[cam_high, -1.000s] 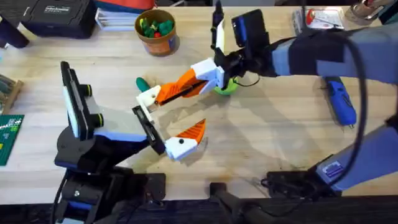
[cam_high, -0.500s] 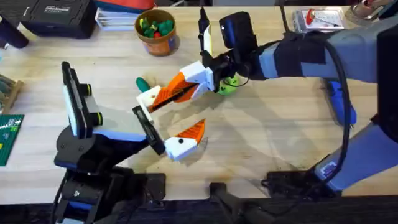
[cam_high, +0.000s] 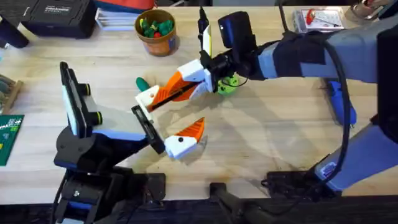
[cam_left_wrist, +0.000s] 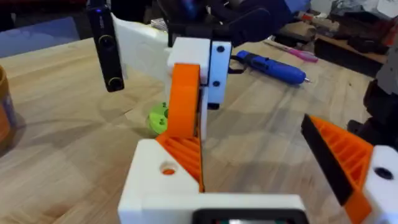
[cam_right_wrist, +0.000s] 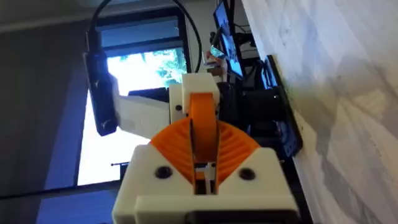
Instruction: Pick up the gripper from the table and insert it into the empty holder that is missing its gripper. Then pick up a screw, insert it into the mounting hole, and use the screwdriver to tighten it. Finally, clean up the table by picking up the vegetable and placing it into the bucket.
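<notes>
only right arm moved; left hand (cam_high: 176, 117) spread, right hand (cam_high: 166, 93) pinching left's finger (cam_high: 158, 94)

I note even, bright overhead light on the table (cam_high: 261, 143) with soft arm shadows, mild blur on near arm parts, and blown-out window glare in my right wrist view.

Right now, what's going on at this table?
The right gripper reaches across the middle, clamped on an orange-and-white spare finger, and holds it at the white holder of the left gripper, which stands open. Whether it is fully seated is unclear. The lime-green disc, screwdriver and vegetable lie untouched on the table. The bucket stands farther back.
</notes>
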